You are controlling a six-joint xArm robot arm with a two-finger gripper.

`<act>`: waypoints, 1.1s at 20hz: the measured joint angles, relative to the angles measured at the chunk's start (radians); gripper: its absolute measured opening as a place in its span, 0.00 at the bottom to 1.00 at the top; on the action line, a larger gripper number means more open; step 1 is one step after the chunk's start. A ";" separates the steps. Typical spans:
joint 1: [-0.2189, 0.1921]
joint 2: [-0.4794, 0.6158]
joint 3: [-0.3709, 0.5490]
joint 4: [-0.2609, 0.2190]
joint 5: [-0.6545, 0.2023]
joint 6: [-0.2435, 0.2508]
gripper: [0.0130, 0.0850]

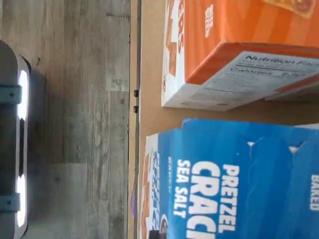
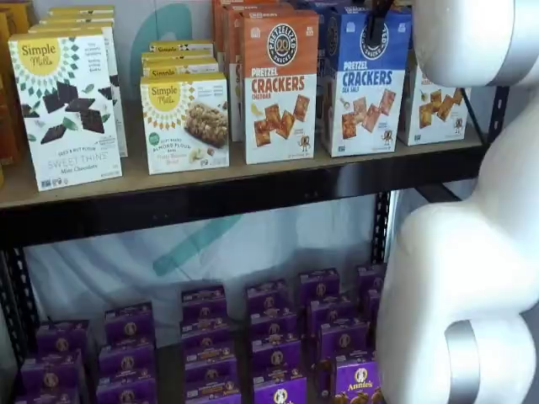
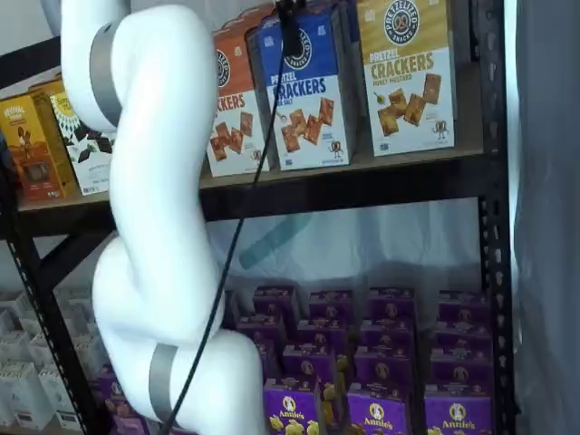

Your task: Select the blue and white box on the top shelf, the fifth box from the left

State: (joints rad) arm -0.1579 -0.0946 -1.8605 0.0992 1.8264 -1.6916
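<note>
The blue and white box (image 2: 364,93) stands upright on the top shelf (image 2: 210,181), between an orange carton and a yellow-topped one. In both shelf views my gripper (image 2: 376,21) comes down from above onto the box's top edge. A black finger (image 3: 292,32) lies against the logo on the box's (image 3: 308,100) front face, with a cable hanging beside it. No gap shows between the fingers, and the gripper is shut on this box. The wrist view looks down close on the blue box (image 1: 234,184), lettered "PRETZEL CRACKERS SEA SALT".
The orange cheddar carton (image 2: 280,84) stands close beside the blue one, the yellow-topped carton (image 3: 406,72) on its other side. Simple Mills boxes (image 2: 67,109) fill the shelf's left. Several purple boxes (image 2: 269,337) crowd the lower level. My white arm (image 3: 154,227) hangs before the shelves.
</note>
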 joint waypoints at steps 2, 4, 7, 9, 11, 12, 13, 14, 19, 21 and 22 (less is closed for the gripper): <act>0.000 -0.005 0.003 0.001 0.003 0.001 0.67; 0.000 -0.011 0.005 0.002 0.007 0.001 0.67; -0.003 -0.018 0.005 0.009 0.019 0.002 0.67; -0.003 -0.028 0.012 0.007 0.024 0.002 0.67; -0.001 -0.047 0.030 0.005 0.024 0.002 0.67; -0.001 -0.058 0.041 0.005 0.022 0.003 0.67; -0.001 -0.067 0.049 0.005 0.022 0.003 0.67; 0.000 -0.077 0.058 0.006 0.021 0.004 0.67; -0.002 -0.109 0.076 0.016 0.048 0.008 0.67; -0.001 -0.128 0.091 0.016 0.050 0.009 0.67; -0.001 -0.141 0.101 0.018 0.052 0.010 0.67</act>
State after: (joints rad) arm -0.1588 -0.2358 -1.7593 0.1168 1.8781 -1.6813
